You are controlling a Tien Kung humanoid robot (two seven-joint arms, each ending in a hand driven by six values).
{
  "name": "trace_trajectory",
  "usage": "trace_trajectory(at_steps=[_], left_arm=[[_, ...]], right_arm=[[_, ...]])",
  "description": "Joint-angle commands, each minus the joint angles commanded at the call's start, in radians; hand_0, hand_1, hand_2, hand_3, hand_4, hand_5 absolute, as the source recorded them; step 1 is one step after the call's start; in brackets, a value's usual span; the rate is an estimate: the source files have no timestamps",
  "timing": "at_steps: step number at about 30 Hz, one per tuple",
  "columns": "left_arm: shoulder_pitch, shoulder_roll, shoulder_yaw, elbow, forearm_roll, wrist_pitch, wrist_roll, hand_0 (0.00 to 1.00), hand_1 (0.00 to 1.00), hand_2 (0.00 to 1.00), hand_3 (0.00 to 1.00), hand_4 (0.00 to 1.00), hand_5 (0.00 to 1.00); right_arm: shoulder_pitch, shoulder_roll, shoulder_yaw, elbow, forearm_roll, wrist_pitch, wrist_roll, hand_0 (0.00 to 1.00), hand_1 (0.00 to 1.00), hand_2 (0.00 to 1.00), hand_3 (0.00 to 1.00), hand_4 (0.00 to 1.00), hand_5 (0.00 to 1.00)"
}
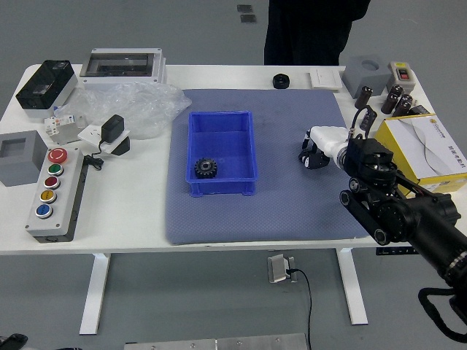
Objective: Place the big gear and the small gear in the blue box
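The blue box stands on the grey-blue mat, left of its middle. Inside, near its front left corner, lies one dark toothed gear; whether it is the big or the small one I cannot tell. My right hand, white and black, is low over the mat to the right of the box, apart from it. What may be under or inside that hand is hidden, and no second gear shows. A dark part of my left arm rests at the bottom left corner, away from the table.
A button panel, a grey block and plastic wrap lie on the left. A round black object sits behind the mat. A yellow box is beside my right arm. A dark-clothed person stands beyond the table.
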Motion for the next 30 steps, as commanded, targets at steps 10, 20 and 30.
trace_trajectory(at_steps=[10, 20, 30], left_arm=[[0.002, 0.007, -0.003, 0.0, -0.001, 0.001, 0.001, 0.87, 0.859, 0.846, 0.845, 0.812, 0.617], [-0.003, 0.017, -0.007, 0.0, 0.002, -0.001, 0.002, 0.87, 0.86, 0.847, 0.845, 0.808, 0.615], [-0.01, 0.027, -0.01, 0.0, 0.014, -0.005, 0.006, 0.87, 0.86, 0.847, 0.845, 0.806, 0.616]], right_arm=[[0.034, -0.04, 0.034, 0.08, 0.001, 0.005, -0.01, 0.547, 0.431, 0.492, 0.59, 0.45, 0.137], [0.052, -0.04, 0.028, 0.206, -0.004, 0.017, -0.023, 0.551, 0.43, 0.489, 0.589, 0.45, 0.14], [0.07, 0.037, -0.024, 0.272, 0.002, 0.024, -0.03, 0.55, 0.431, 0.49, 0.589, 0.451, 0.141]])
